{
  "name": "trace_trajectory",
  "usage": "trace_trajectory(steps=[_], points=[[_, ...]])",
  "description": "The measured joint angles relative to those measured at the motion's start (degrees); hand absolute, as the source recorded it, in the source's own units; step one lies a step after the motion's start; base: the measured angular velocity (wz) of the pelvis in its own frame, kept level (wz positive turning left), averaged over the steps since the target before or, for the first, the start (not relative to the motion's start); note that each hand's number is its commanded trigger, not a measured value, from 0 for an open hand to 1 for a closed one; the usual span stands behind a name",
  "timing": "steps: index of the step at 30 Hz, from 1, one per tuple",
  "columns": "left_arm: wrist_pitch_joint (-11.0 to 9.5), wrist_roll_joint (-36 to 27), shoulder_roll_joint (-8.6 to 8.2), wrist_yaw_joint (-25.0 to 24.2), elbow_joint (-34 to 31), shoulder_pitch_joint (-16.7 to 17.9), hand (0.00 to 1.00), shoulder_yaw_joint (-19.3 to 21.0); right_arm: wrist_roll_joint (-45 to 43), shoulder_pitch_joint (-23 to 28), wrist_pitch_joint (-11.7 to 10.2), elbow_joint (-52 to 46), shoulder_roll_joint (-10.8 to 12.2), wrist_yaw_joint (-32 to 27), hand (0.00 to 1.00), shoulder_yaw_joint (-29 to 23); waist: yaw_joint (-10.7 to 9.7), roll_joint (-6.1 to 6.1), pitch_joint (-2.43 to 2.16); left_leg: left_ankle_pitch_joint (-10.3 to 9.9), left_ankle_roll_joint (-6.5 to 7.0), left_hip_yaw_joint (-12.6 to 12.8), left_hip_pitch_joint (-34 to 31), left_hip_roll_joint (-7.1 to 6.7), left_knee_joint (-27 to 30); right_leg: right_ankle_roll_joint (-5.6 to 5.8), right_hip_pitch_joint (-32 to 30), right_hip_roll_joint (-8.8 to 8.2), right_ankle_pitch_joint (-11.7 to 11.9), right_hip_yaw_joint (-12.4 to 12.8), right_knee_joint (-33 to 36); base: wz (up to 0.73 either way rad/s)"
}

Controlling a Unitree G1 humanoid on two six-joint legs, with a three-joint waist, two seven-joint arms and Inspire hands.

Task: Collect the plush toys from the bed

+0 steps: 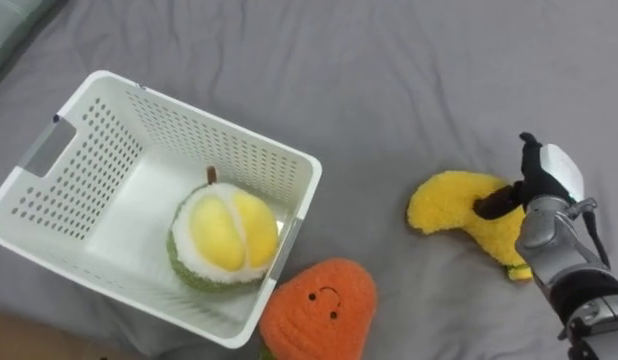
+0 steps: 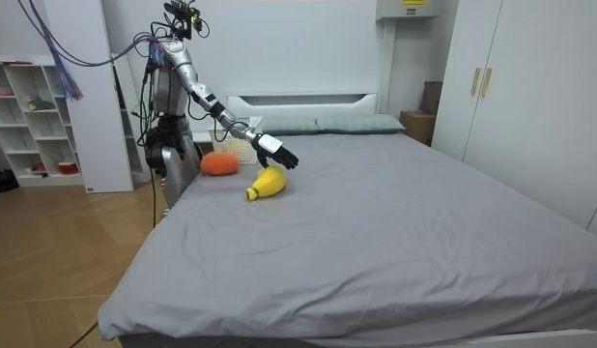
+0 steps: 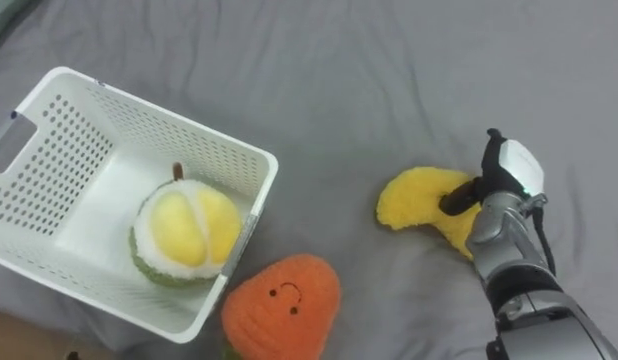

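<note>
White basket (image 1: 189,105) holds only the plush durian (image 1: 224,238); you've two left: orange smiley plush (image 1: 319,305) at its 5 o'clock, plush banana (image 1: 444,205) at 3 beneath your spread-fingered, empty right hand (image 1: 549,185).

Grey bed sheet (image 1: 389,80), plain and unpatterned, lies under everything in front of me. The basket (image 1: 239,150) is white, its walls dotted with rows of small holes. Inside it the durian toy (image 1: 224,238) has a green shell, a white lining, pale yellow segments and a brown stem. The orange plush toy (image 1: 319,310) wears a tiny dark smiling face. The banana toy (image 1: 449,205) is bright yellow. My right hand (image 1: 549,190) has black fingers and a silver-grey metal wrist. The floor (image 2: 57,261) is warm brown wood, and the wardrobe (image 2: 530,87) is white.
</note>
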Motion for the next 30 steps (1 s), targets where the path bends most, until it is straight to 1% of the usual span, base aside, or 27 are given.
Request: trace_trajectory(steps=[6, 11, 12, 13, 14, 15, 19, 24, 27, 30], points=[[-0.4, 0.0, 0.23, -0.8, 0.5, -0.2, 0.00, -0.4, -1.2, -0.3, -0.2, 1.5, 0.0, 2.6, 0.00, 0.7, 0.2, -0.01, 0.01, 0.0, 0.00, -0.1, 0.0, -0.05, 0.0, 0.00, 0.0, -0.07, 0.0, -0.2, 0.0, 0.01], [-0.3, 0.1, 0.38, -1.3, 0.5, -0.2, 0.00, -1.0, -1.3, -0.3, 0.4, 1.6, 0.0, 5.7, 0.00, 2.1, 0.4, 0.01, 0.02, 0.0, -0.03, 0.4, 0.1, -0.03, 0.0, 0.00, 0.0, -0.11, 0.0, 0.0, 0.0, -0.03], [-0.3, 0.1, 0.40, -1.7, 0.5, -0.2, 0.00, -1.0, -1.3, -0.3, 0.7, 1.6, 0.0, 6.8, 0.13, 2.2, 0.5, 0.02, 0.03, 0.0, -0.02, 0.4, 0.1, -0.03, 0.1, 0.00, 0.0, -0.13, 0.0, 0.0, 0.0, 0.00], [-0.3, 0.1, 0.39, -2.0, 0.5, -0.2, 0.00, -1.1, -1.3, -0.2, 0.8, 1.6, 0.0, 7.9, 0.44, 2.2, 0.5, 0.02, 0.03, 0.0, -0.02, 0.5, 0.1, -0.03, 0.1, 0.00, 0.0, -0.15, 0.0, 0.1, 0.0, 0.00], [-0.3, 0.1, 0.39, -2.0, 0.5, -0.2, 0.00, -1.1, -1.6, -0.2, 0.8, 1.6, 0.0, 8.4, 0.56, 2.2, 0.4, 0.02, 0.03, 0.0, -0.03, 0.5, 0.1, -0.03, 0.1, 0.00, 0.0, -0.15, 0.0, 0.1, 0.0, 0.00], [-0.3, 0.0, 0.39, -2.0, 0.5, -0.2, 0.00, -1.1, -2.0, -0.2, 0.8, 1.6, 0.0, 9.5, 0.76, 2.3, 0.4, 0.02, 0.02, 0.0, -0.03, 0.6, 0.1, -0.02, 0.1, 0.00, 0.0, -0.15, 0.0, 0.2, 0.0, 0.00], [-0.3, 0.0, 0.42, -2.0, 0.5, -0.8, 0.00, -1.0, -3.7, -0.2, 0.7, 1.5, -0.1, 11.7, 1.00, 2.3, 0.4, 0.04, 0.01, 0.0, -0.03, 0.8, 0.1, -0.01, 0.3, 0.00, 0.0, -0.17, 0.0, 0.2, 0.1, 0.00], [-1.0, -0.7, 0.45, -2.0, 0.5, -2.0, 0.00, -1.0, -4.2, -0.2, 0.7, 0.9, -1.7, 12.4, 1.00, 2.2, 0.6, 0.09, -0.03, 0.0, -0.03, 0.9, 0.3, 0.00, 0.4, 0.00, 0.1, -0.17, 0.0, 0.3, 0.1, 0.00], [-1.1, -2.3, 0.49, -2.0, 0.5, -2.1, 0.00, -1.0, -4.4, 0.0, 0.8, 1.1, -1.7, 12.9, 1.00, 2.3, 0.7, 0.11, -0.04, 0.0, -0.03, 0.9, 0.5, 0.00, 0.4, 0.00, 0.4, -0.17, 0.0, 0.2, 0.1, 0.00], [-1.0, -2.3, 0.69, -2.0, 0.5, -2.0, 0.00, -1.0, -5.1, 1.0, 0.9, 1.1, -1.7, 13.9, 1.00, 2.5, 1.0, 0.05, -0.08, 0.0, -0.03, 0.8, 0.6, 0.02, 0.4, 0.00, 0.5, -0.15, 0.0, 0.2, 0.1, 0.00]])
